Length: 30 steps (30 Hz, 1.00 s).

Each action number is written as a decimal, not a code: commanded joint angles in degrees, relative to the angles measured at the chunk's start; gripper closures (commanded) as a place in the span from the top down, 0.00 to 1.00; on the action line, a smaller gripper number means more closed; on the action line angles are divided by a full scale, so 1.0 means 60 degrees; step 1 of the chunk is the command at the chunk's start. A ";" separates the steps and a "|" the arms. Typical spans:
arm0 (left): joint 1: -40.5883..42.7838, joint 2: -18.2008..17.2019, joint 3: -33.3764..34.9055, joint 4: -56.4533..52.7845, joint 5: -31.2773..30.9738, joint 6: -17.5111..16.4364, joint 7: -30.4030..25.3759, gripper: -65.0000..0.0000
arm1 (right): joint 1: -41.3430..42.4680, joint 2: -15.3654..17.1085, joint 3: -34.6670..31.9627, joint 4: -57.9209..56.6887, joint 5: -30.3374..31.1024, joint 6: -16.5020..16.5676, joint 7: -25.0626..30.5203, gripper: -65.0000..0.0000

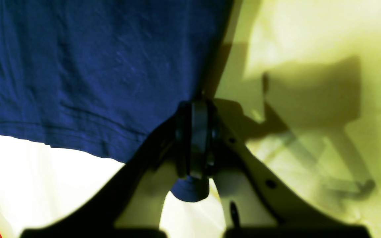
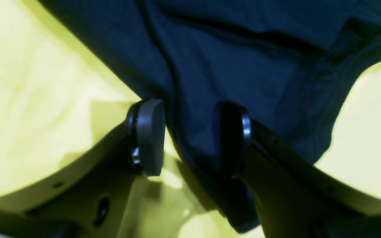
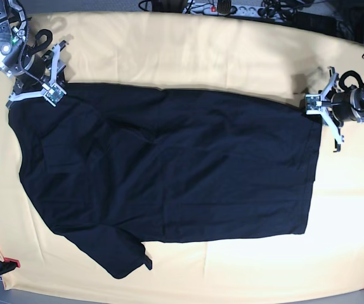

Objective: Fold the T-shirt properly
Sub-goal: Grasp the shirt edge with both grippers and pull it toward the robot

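A: Where is the T-shirt (image 3: 169, 171)?

B: It lies spread flat on the yellow table cloth (image 3: 188, 50), filling most of the base view. One sleeve (image 3: 115, 253) sticks out along the bottom edge, and the hem (image 3: 314, 171) runs down the right side of that view. The cloth has soft wrinkles across the body.

A: What is the left gripper (image 1: 197, 138) doing?

B: Its pads are pressed together on the shirt's edge. In the left wrist view a small fold of blue fabric pokes out below the pinched pads, and the rest of the shirt (image 1: 94, 72) stretches away to the upper left. In the base view this gripper (image 3: 321, 111) sits at the hem's upper corner.

A: And the right gripper (image 2: 190, 135)?

B: Its jaws stand apart. In the right wrist view a bunched ridge of the shirt (image 2: 243, 59) hangs between the two round pads. One pad (image 2: 149, 135) has yellow cloth showing beside it; the other touches the fabric. In the base view this gripper (image 3: 39, 88) rests at the shirt's upper left corner.
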 commanded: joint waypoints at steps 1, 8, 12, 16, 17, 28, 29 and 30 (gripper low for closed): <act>-0.0109 -0.0266 -0.0109 0.0087 -0.0091 0.0117 -0.0044 0.00 | 0.0047 0.0175 0.0084 -0.0171 -0.0069 -0.0047 0.0095 0.46; -0.0138 -0.0270 -0.0109 0.0186 -0.0386 0.0117 -0.0076 0.00 | 0.0699 0.0178 0.0084 -0.1177 -0.0058 -0.0076 -0.0040 0.20; -0.0138 -0.0364 -0.0113 0.0674 -0.0514 0.0124 0.0004 0.00 | 0.0812 0.0186 0.0084 -0.0852 -0.0029 -0.0109 -0.0444 0.00; -0.0120 -0.0561 -0.0113 0.1144 -0.0521 0.0055 0.0127 0.00 | 0.0809 0.0288 0.0084 -0.0270 -0.0033 -0.0404 -0.1100 0.00; -0.0106 -0.0616 -0.0113 0.1198 -0.0521 0.0025 0.0153 0.00 | 0.0801 0.0331 0.0102 -0.0128 -0.0029 -0.0401 -0.1326 0.00; 0.0182 -0.1563 -0.0109 0.1508 -0.1676 -0.0086 0.0168 0.00 | -0.0408 0.1260 0.0102 0.0277 0.0004 -0.0044 -0.1942 0.00; 0.0324 -0.1687 -0.0109 0.1683 -0.1778 -0.0086 0.0171 0.00 | -0.0535 0.1257 0.0106 0.0277 0.0004 -0.0044 -0.2000 0.00; 0.0477 -0.1796 -0.0109 0.1887 -0.1836 -0.0086 0.0168 0.00 | -0.0652 0.1253 0.0102 0.0280 0.0011 -0.0044 -0.2076 0.00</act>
